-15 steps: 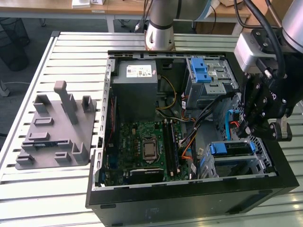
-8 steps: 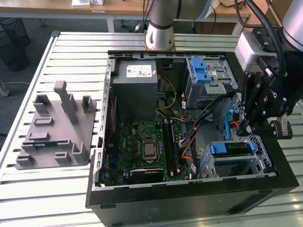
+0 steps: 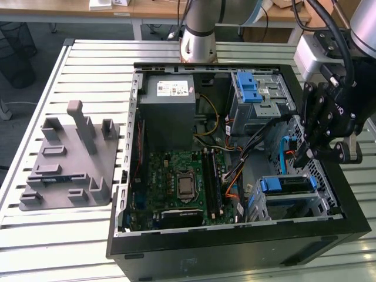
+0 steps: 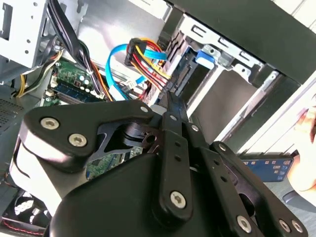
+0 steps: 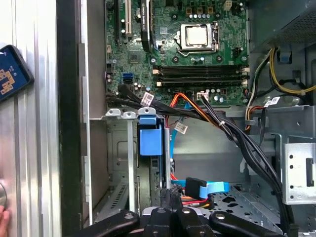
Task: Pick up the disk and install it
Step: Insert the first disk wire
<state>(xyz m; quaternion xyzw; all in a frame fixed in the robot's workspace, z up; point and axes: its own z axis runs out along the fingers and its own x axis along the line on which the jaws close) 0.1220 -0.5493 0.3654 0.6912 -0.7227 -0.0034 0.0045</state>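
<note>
The disk [image 3: 286, 184] stands on edge in the lower drive bay [image 3: 320, 205], at the corner of the open computer case [image 3: 235, 244] towards the exterior view's right. It shows only its thin side and blue rails. In the first wrist view its blue front tab [image 5: 150, 139] stands between the bay's metal walls. I cannot tell whether it is pushed fully home.

The pincer [image 3: 296, 157] hangs inside the case just beside that bay, over the gap between it and the upper drive cage [image 3: 254, 88] with its blue latch. In both wrist views the tips lie together, with nothing visible between them. They point down among the blue data cable [image 5: 207, 187] and the bundle of red, yellow and black power leads [image 4: 148, 61].

Picking up looks done, so I judge this the installing step, near its end: the drive is in its slot and the arm is off it. Any further push would call for the closed tips set square on the blue tab, clear of the loose cables, and pressed along the bay's line.

Further out lie the motherboard [image 3: 176, 176] and the grey power-supply box [image 3: 170, 114]. The case rests on a slatted worktop [image 3: 59, 241], with a grey moulded fixture [image 3: 64, 158] well apart towards the exterior view's left.
</note>
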